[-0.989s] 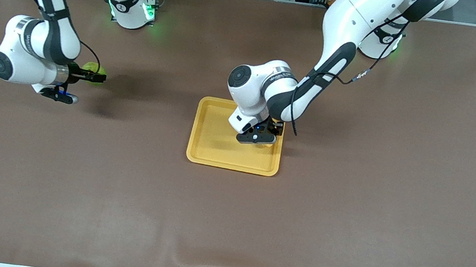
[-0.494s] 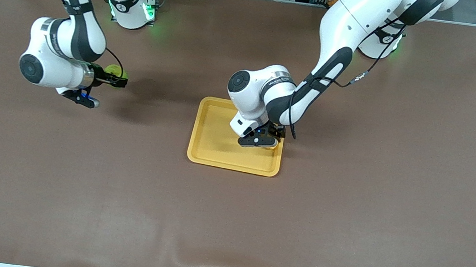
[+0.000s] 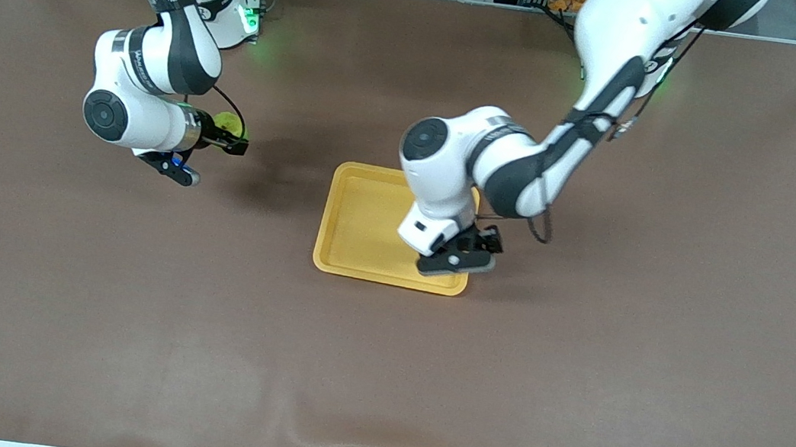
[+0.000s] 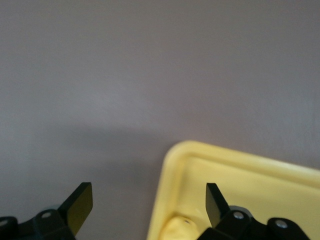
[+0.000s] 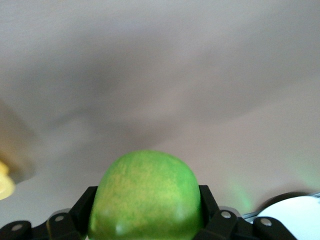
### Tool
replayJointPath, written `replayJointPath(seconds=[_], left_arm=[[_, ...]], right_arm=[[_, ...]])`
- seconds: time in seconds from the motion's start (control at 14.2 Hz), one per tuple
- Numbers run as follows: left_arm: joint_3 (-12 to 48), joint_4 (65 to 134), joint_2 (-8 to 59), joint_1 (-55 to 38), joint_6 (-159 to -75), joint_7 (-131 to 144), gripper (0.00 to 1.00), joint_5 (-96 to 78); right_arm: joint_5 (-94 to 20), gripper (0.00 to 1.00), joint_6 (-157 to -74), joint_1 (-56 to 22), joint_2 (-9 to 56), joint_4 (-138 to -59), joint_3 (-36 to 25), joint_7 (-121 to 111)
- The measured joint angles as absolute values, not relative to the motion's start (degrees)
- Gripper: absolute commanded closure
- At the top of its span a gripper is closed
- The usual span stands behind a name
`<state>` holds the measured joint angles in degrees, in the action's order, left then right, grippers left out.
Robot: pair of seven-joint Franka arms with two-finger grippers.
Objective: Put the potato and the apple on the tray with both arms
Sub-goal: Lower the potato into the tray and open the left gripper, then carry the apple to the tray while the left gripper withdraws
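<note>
The yellow tray (image 3: 367,223) lies mid-worktop (image 3: 578,370); the potato (image 4: 181,229) sits in it at a corner, mostly hidden, so its long axis cannot be told. The left claw (image 4: 147,197) hangs over that corner, fingers wide and empty. The right claw (image 3: 228,142) grips the apple (image 5: 146,196) over bare worktop toward the right arm's end.
</note>
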<state>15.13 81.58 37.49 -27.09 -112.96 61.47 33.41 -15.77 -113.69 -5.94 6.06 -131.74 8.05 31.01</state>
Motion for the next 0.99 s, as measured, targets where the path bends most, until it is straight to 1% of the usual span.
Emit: replayJointPath(seconds=[0.21,0.57,0.85,0.99], left_arm=[[15.08,81.44,33.90,-19.35,-112.77,51.84,0.00,29.15],[15.36,81.40,31.47,-9.06,-112.34,38.44,0.00,23.61],[15.44,81.40,26.66,-2.42,-104.69,26.90,0.00,16.60],[15.47,81.48,24.16,-0.44,-100.01,24.49,0.00,13.20]], right_arm=[[-18.38,1.00,-116.32,-6.04,6.48,-131.38,10.43,34.56],[-18.92,1.00,-118.97,-7.60,9.86,-127.71,14.44,43.22],[-18.95,1.00,-122.33,-8.13,15.16,-123.19,18.49,50.81],[-18.95,1.00,-123.15,-9.20,17.98,-120.47,19.20,54.17]])
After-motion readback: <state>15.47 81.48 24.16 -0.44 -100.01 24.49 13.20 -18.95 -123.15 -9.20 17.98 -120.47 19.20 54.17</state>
